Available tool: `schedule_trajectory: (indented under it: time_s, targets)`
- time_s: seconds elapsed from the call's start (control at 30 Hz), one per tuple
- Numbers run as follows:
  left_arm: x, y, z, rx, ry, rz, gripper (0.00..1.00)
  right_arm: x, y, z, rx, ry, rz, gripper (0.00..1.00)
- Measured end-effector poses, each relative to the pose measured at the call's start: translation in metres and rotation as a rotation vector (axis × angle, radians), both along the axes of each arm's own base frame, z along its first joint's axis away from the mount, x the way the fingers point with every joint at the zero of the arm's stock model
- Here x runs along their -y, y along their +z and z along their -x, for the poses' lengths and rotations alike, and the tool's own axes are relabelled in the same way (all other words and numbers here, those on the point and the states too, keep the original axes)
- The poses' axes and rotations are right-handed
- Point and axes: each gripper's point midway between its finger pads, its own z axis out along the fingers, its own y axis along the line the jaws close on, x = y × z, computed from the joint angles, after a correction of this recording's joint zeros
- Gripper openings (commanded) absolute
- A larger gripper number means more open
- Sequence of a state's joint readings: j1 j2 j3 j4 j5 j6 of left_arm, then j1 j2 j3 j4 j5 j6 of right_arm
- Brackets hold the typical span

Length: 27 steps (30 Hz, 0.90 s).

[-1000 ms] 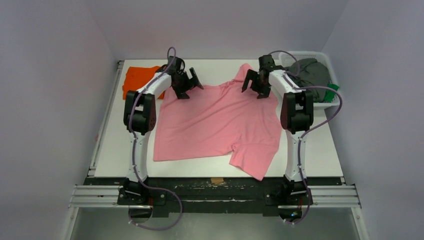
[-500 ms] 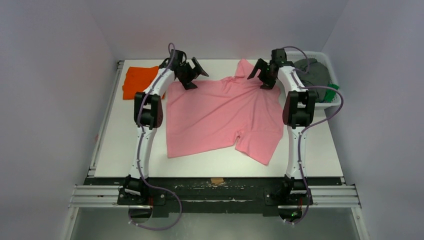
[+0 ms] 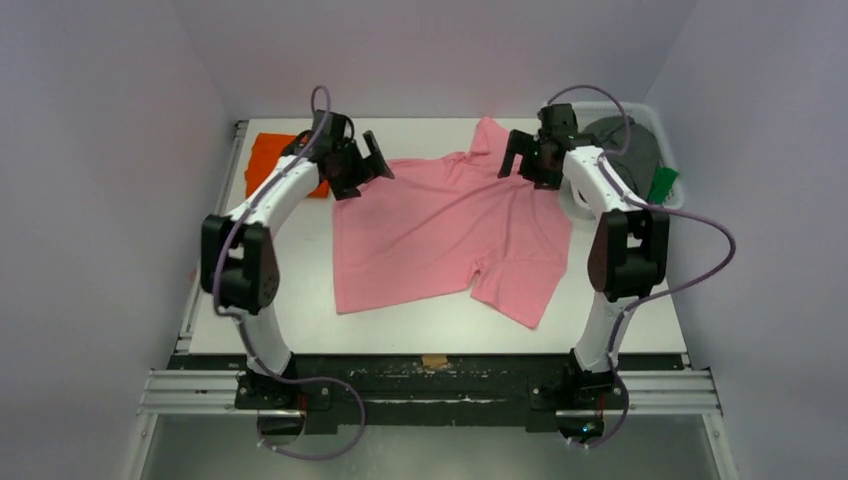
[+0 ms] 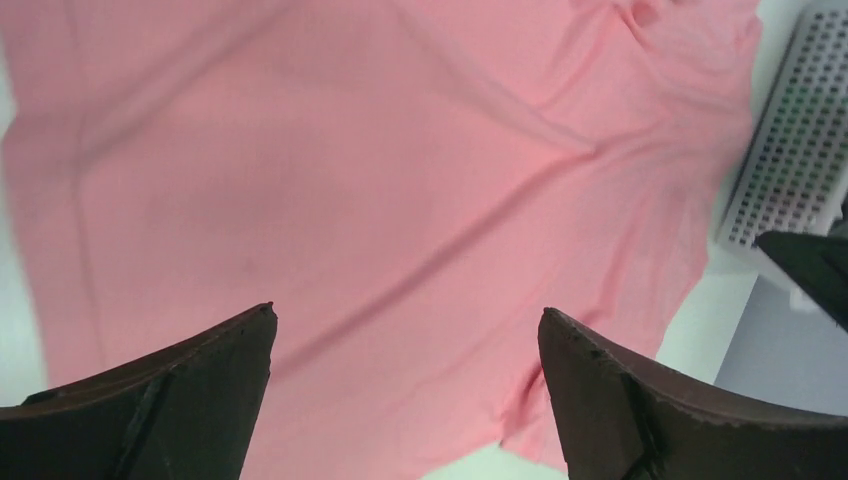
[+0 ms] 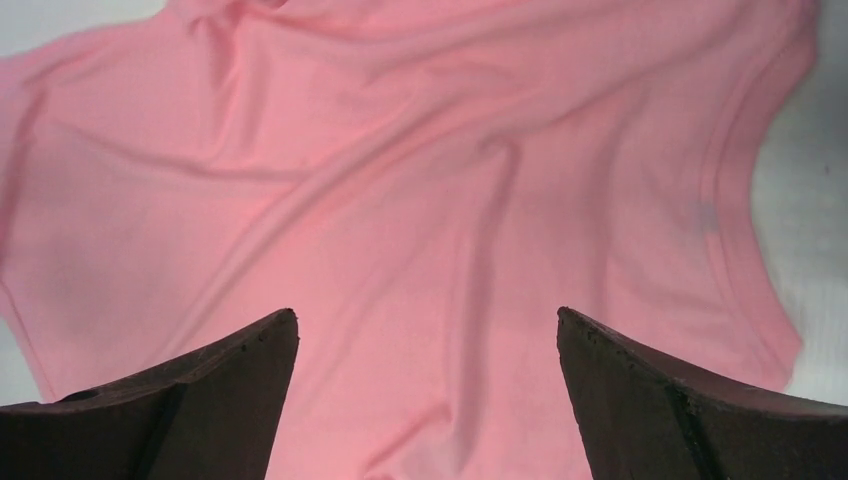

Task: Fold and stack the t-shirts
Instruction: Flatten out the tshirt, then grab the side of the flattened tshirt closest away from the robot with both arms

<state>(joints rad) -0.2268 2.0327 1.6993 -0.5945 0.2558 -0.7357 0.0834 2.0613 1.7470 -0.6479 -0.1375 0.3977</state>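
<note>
A light pink t-shirt (image 3: 450, 235) lies spread and wrinkled across the middle of the white table, and it fills the left wrist view (image 4: 380, 190) and the right wrist view (image 5: 420, 190). A folded orange t-shirt (image 3: 268, 160) rests at the back left. Dark grey (image 3: 625, 140) and green (image 3: 662, 184) t-shirts lie in the basket. My left gripper (image 3: 362, 167) hovers open over the pink shirt's back left corner, nothing between its fingers (image 4: 180, 400). Above the shirt's back right edge my right gripper (image 3: 527, 158) is open too, empty.
A white mesh basket (image 3: 655, 206) stands at the back right corner, its wall also in the left wrist view (image 4: 790, 150). Purple cables loop off both arms. The table's front edge meets a black rail.
Both arms have let the pink shirt lie and lifted off it; the left gripper drew back to the left, the right elbow swung outward. The shirt slid right and back earlier, then stayed put.
</note>
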Motion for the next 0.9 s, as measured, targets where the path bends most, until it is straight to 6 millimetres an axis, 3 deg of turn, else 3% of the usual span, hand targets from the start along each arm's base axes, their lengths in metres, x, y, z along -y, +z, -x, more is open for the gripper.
schedule_trajectory:
  time_s: [0.13,0.17,0.23,0.33,0.43,0.53,0.6,0.7,0.9]
  targets:
    - [-0.017,0.070,0.082,0.185,0.012,-0.074,1.00,-0.025,0.058,0.057,0.138,0.066,0.081,0.97]
    - [-0.021,0.080,0.109,0.235,0.019,-0.090,1.00,-0.031,0.065,0.072,0.163,0.080,0.089,0.97]
    - [-0.029,0.073,0.147,0.247,0.025,-0.118,0.97,-0.036,0.066,0.101,0.183,0.094,0.097,0.96]
    - [-0.050,0.030,0.191,0.164,0.053,-0.203,0.91,-0.021,0.042,0.133,0.130,0.057,0.120,0.96]
    - [-0.070,-0.034,0.238,-0.018,0.065,-0.309,0.81,-0.003,0.011,0.159,0.043,0.007,0.156,0.96]
    - [-0.083,-0.073,0.279,-0.151,0.064,-0.371,0.70,0.009,-0.006,0.179,-0.015,-0.020,0.195,0.95]
    - [-0.085,-0.081,0.289,-0.183,0.069,-0.381,0.56,0.011,-0.006,0.181,-0.017,-0.028,0.200,0.95]
    - [-0.084,-0.086,0.288,-0.194,0.090,-0.380,0.43,0.012,-0.003,0.180,-0.005,-0.038,0.202,0.95]
    - [-0.080,-0.098,0.285,-0.227,0.101,-0.393,0.39,0.014,-0.003,0.180,-0.004,-0.049,0.211,0.95]
